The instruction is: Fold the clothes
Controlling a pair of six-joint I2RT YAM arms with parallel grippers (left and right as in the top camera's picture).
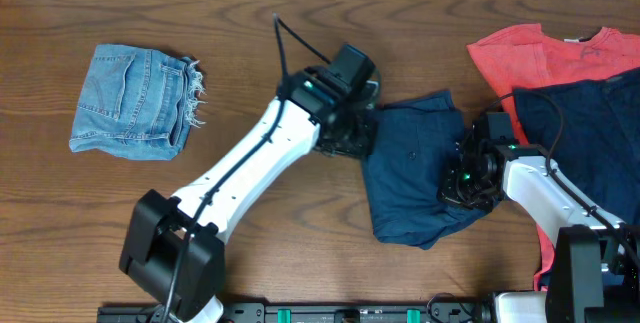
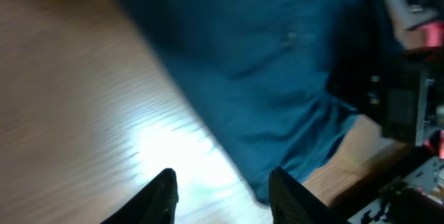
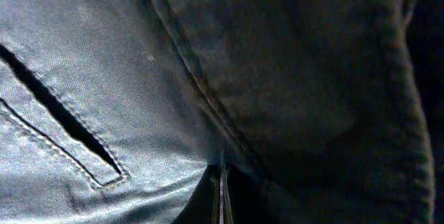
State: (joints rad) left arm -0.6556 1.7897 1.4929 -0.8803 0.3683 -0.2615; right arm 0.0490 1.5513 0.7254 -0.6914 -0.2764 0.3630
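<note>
1. Centre of the brown wooden table [image 1: 300, 23]: the dark navy blue cloth shorts [image 1: 410, 168] lie rumpled between the two arms
2. The left gripper [image 1: 350, 135] hovers over the upper left edge of those shorts. The wrist camera is blurred, but its fingers [image 2: 163, 195] stand wide apart with bare wood between them. Nothing is held, and the blue cloth is just ahead
3. The right gripper [image 1: 467, 178] is down on the right edge of the shorts. Its wrist view is all fabric, with a stitched pocket slit [image 3: 62, 120] and a long seam. The fingertips are pressed to a thin line, pinching a fold of the cloth
4. Far left, well apart, sits a folded pair of light blue denim shorts with a frayed hem [image 1: 135, 101]
5. Over on the right a red T-shirt [image 1: 560, 53] lies spread, a second dark navy garment [image 1: 590, 123] on top of it
</note>
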